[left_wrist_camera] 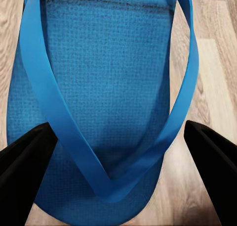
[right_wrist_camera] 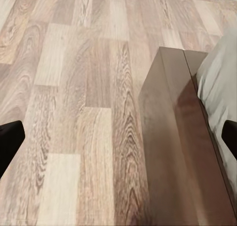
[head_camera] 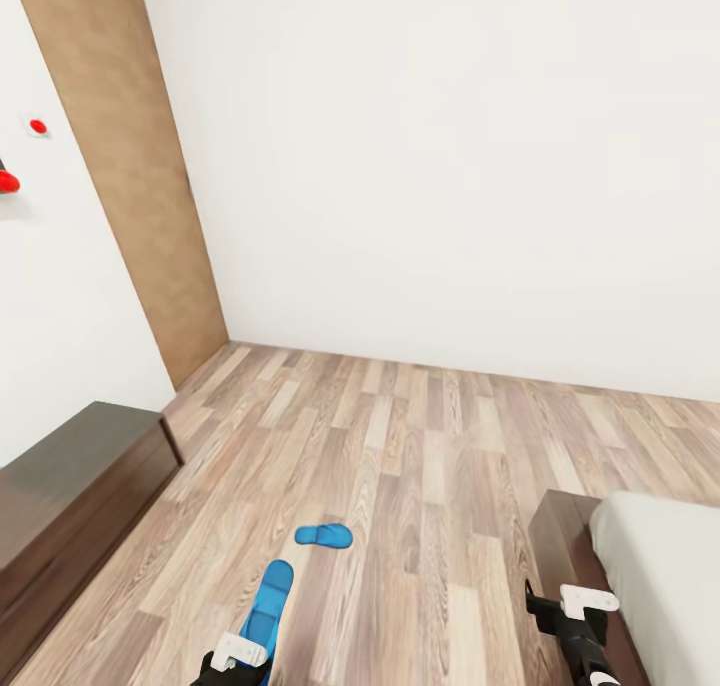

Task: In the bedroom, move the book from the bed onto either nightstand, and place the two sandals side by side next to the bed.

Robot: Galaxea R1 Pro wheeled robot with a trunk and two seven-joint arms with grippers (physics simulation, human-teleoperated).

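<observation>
Matt textured foam sandal (left_wrist_camera: 98,87); glossy dark wood bed frame (right_wrist_camera: 173,152).

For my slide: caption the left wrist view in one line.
Blue sandal between the left gripper's black fingers, above wood floor.

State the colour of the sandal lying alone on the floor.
Bright blue. The sandal shows best in the head view, on the wood-plank floor.
</observation>
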